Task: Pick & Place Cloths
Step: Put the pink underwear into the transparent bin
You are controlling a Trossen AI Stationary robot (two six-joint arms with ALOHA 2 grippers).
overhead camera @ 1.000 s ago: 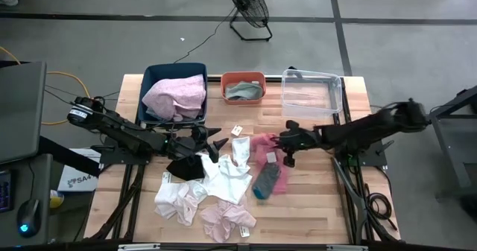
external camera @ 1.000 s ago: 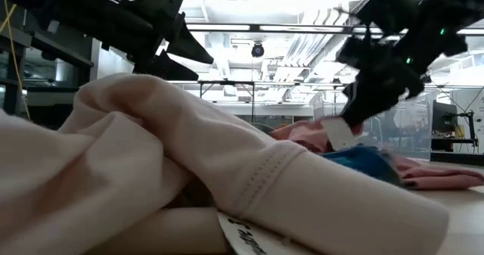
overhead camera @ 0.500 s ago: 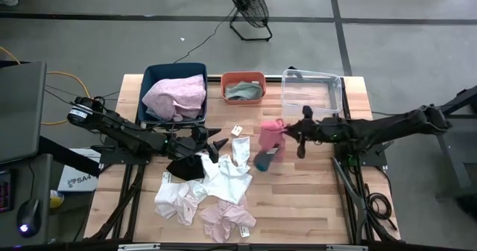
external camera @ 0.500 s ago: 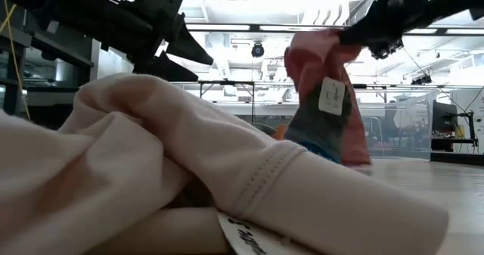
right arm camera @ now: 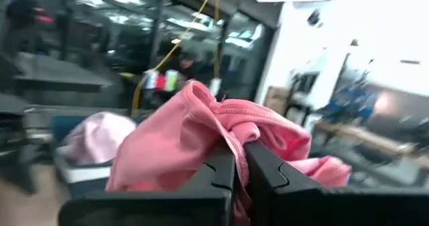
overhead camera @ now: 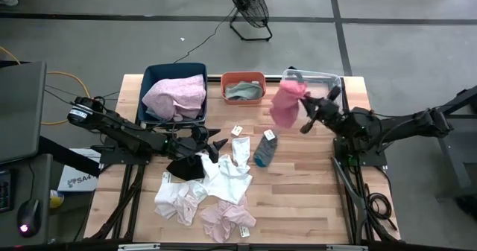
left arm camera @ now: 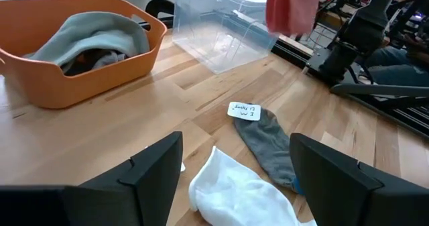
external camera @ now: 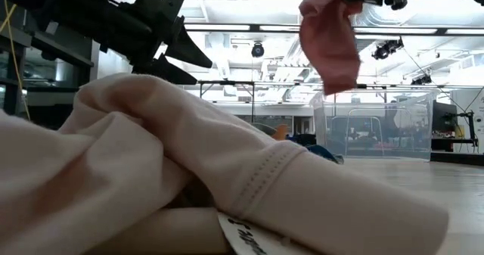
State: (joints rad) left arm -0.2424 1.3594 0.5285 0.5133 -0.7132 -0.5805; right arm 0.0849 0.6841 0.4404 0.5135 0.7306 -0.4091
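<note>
The pink cloth (overhead camera: pixel 284 104) hung crumpled and limp from the right gripper (overhead camera: pixel 304 108), whose fingers were pinched tight on its bunched top edge, in the air at the clear bin's (overhead camera: pixel 328 78) near-left corner. At about 7 o'clock from it a grey sock (overhead camera: pixel 265 150) with a paper tag lay flat on bare wood. The left gripper (overhead camera: pixel 218 144) hovered with fingers spread wide over the cloth pile (overhead camera: pixel 212 184) at the table's near left. The table (overhead camera: pixel 313 191) lay bare at its near right.

Wood table (overhead camera: pixel 313 199): three bins along far edge, cloth pile (overhead camera: pixel 209 188), grey sock (overhead camera: pixel 264 150).
</note>
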